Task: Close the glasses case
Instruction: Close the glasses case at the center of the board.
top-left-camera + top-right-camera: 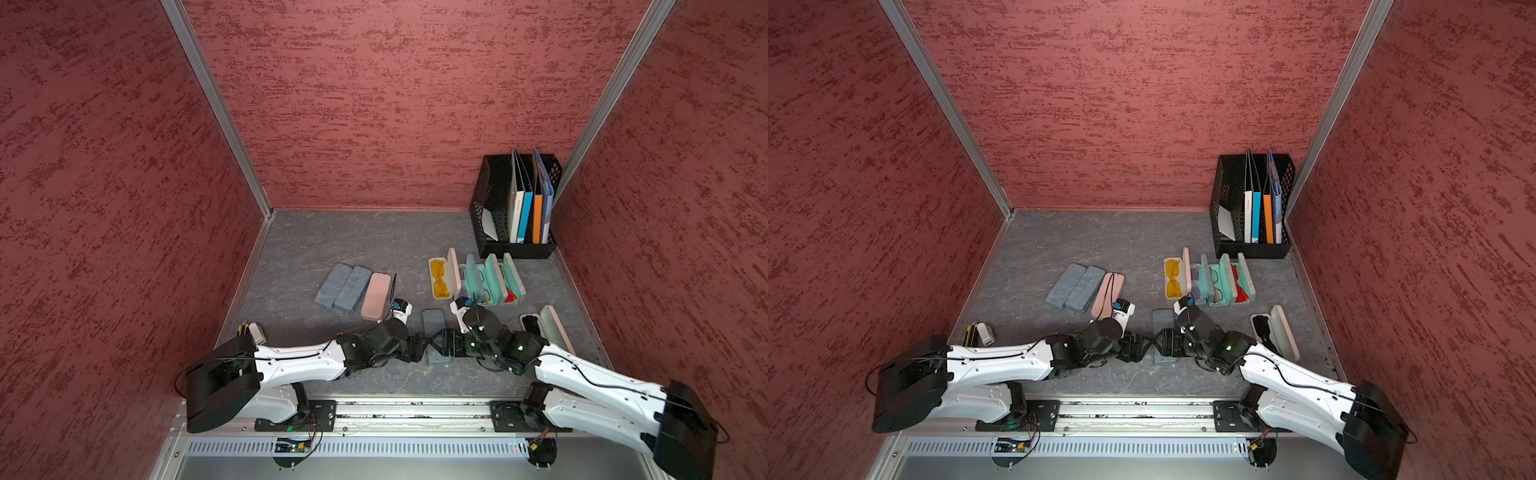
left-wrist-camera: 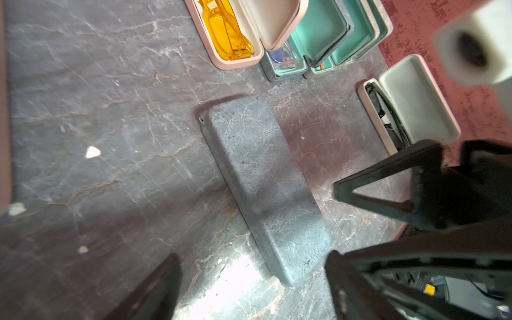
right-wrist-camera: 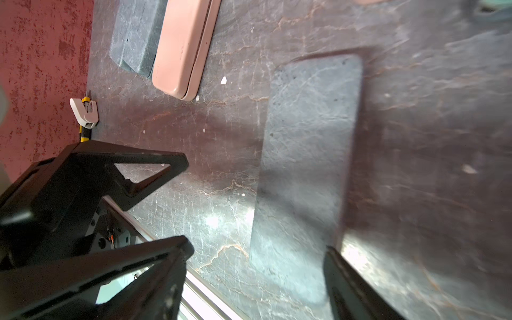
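The grey glasses case (image 1: 433, 321) lies flat on the table with its lid down, near the front middle in both top views (image 1: 1163, 319). My left gripper (image 1: 422, 348) and right gripper (image 1: 441, 344) meet tip to tip over its near end. In the left wrist view the case (image 2: 263, 177) runs away from my left gripper (image 2: 250, 288), whose jaws stand wide apart and empty. The right wrist view shows the case (image 3: 307, 155) under my right gripper (image 3: 257, 279), also open with nothing held.
Two grey cases (image 1: 343, 287) and a pink one (image 1: 376, 296) lie closed at the left. Open cases sit at the right: one with yellow glasses (image 1: 440, 278), teal-lined ones (image 1: 486, 280), one with dark glasses (image 1: 536, 328). A black file rack (image 1: 515, 208) stands in the back right corner.
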You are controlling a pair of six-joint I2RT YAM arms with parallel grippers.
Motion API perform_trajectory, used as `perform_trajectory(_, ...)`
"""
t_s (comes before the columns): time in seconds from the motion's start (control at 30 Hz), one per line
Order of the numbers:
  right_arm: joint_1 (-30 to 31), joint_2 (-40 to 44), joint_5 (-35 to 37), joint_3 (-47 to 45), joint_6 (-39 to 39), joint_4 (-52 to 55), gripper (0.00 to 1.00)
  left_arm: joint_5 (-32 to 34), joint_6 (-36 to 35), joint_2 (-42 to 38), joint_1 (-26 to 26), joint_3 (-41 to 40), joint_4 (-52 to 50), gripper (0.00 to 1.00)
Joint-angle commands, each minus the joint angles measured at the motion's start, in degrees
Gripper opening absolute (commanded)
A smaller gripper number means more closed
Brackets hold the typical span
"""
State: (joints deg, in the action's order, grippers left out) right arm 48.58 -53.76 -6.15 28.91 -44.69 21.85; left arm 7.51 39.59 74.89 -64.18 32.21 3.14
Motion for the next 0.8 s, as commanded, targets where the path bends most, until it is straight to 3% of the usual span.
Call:
perform_trajectory(0.0, -1.91, 5.27, 4.10, 2.38, 1.44, 7.27, 0.85, 0.43, 1.11, 0.36, -0.93, 3.25, -5.37, 0.91)
perform_trajectory(0.17, -4.74, 15.86, 6.09, 2.90, 2.41, 15.85, 0.98, 1.15, 2.62, 3.97, -0.95, 7.79, -11.70, 1.00)
perform_trajectory(0.53, -5.38, 29.91, 8.48, 4.14, 1.53, 27.33, 0.98, -2.75, 3.09, 19.60, -0.68, 21.82, -22.10, 1.00)
perform_trajectory(0.77, -5.33, 32.31, 6.18, 3.57, 1.16, 27.98, 0.98, -3.47, 2.10, 27.04, -1.45, 29.38, -27.75, 1.00)
